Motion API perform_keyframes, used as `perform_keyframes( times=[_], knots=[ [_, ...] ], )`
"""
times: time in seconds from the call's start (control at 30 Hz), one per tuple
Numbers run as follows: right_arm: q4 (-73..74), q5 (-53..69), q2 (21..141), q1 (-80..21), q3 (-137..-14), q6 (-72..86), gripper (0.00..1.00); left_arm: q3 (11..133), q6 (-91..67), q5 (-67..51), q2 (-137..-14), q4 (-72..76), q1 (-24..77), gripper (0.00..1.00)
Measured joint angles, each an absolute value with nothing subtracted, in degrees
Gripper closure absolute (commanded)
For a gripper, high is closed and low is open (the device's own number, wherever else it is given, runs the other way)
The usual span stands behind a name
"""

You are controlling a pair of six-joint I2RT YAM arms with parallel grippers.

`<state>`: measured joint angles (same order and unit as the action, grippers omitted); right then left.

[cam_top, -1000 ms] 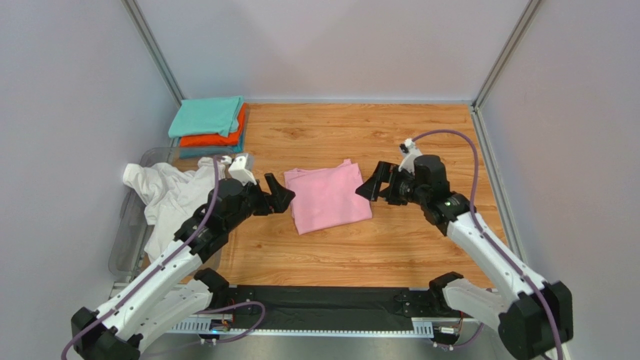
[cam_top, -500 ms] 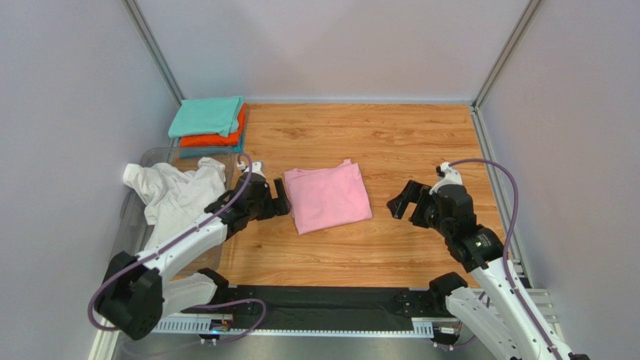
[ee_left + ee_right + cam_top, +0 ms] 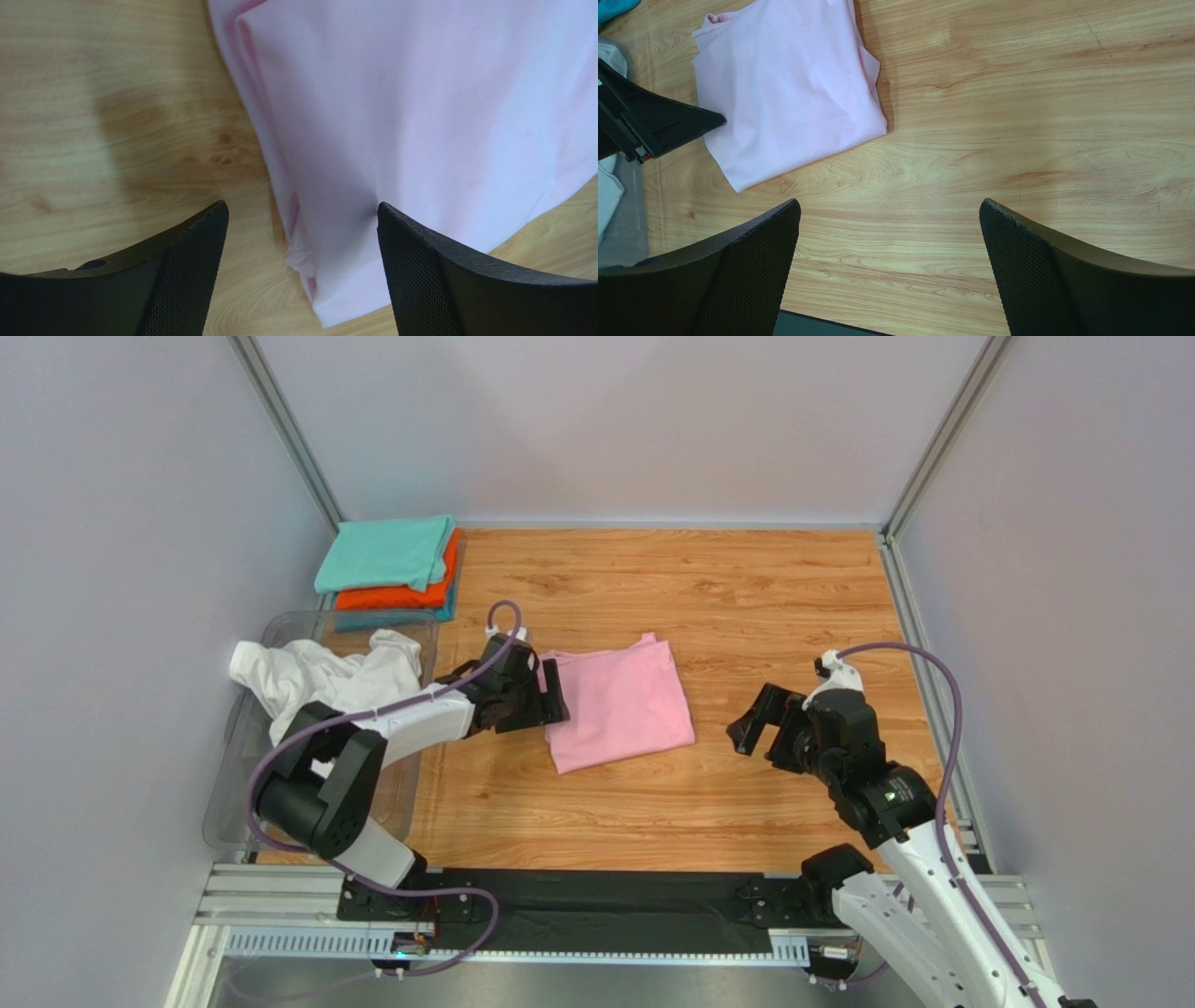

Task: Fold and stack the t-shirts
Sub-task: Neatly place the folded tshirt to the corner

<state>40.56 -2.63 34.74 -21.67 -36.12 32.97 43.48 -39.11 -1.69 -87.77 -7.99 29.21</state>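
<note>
Overhead, the folded pink t-shirt (image 3: pixel 620 703) lies mid-table (image 3: pixel 730 602), with the left fingers (image 3: pixel 550 706) at its left edge and the right fingers (image 3: pixel 749 727) well apart from it. Left wrist: fingers spread, straddling the shirt's edge. Right wrist: fingers spread above bare wood.

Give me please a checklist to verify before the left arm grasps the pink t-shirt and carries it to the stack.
1. The pink t-shirt is folded into a rectangle and lies flat on the table: ok.
2. The left pincer is open, with its jaws on either side of the shirt's edge: ok.
3. Cloth is gripped: not ok, nothing is held.
4. All folded layers lie between the jaws: cannot tell, the lower layers are hidden.
5. The right pincer is open, over bare wood and apart from the shirt: ok.
6. The stack in the far left corner is tidy: ok.
</note>
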Motion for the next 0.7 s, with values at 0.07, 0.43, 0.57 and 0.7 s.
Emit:
perform_keyframes(
  times=[0.07,0.43,0.57,0.7],
  knots=[
    [40.6,-2.7,34.5,-21.7,-35.7,33.0,0.00,44.6,-39.2,-2.5,-89.1,-6.9,29.2,0.23],
    [40.6,-2.7,34.3,-21.7,-34.5,33.0,0.00,48.8,-38.9,-3.8,-95.5,-3.7,29.7,0.46],
    [40.5,-2.7,34.3,-21.7,-34.3,32.9,0.00,53.6,-37.8,-1.2,-99.1,-6.2,31.2,0.69],
    [40.5,-3.1,34.1,-21.7,-33.8,32.9,0.00,56.0,-37.0,1.5,-100.9,-8.5,31.9,1.00]
  ],
)
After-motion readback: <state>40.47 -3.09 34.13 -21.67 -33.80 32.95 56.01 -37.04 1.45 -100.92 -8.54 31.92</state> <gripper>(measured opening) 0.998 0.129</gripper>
